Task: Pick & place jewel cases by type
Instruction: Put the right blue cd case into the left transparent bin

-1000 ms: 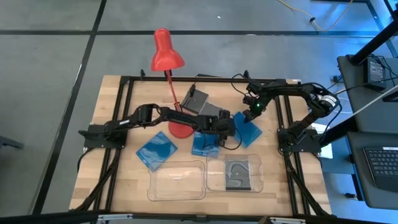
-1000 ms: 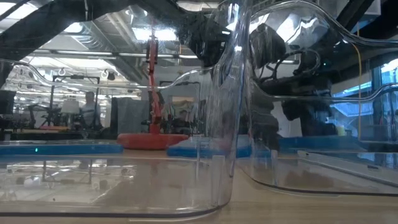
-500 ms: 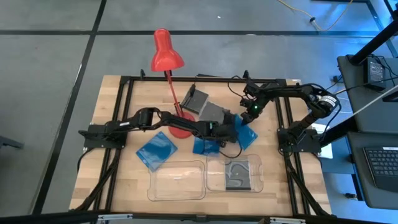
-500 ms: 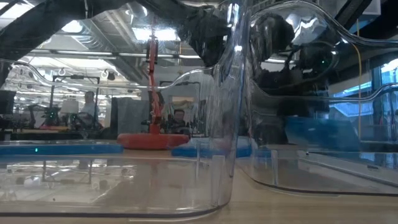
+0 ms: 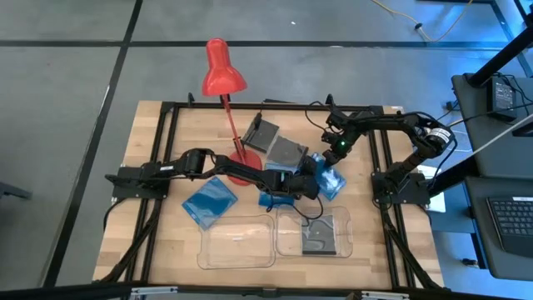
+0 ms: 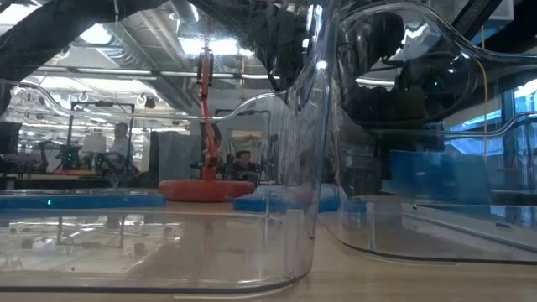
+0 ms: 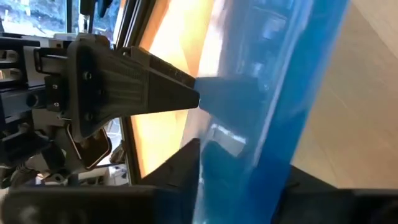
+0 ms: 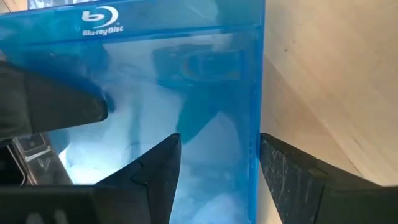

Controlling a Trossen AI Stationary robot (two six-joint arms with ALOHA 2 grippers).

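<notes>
While both arms meet near the table's middle, the left gripper pinches a blue case edge-on, its fingers pressed on either face. The right gripper hovers just behind the same case with fingers spread across its edge. Two clear trays lie near, toward the front; the grey case occupies one.

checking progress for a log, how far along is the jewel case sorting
Done: one dark case lies in the right tray. In hand: both the left pincer and right pincer are at a blue case. Left: two more blue cases, two grey cases; the left tray holds nothing.
</notes>
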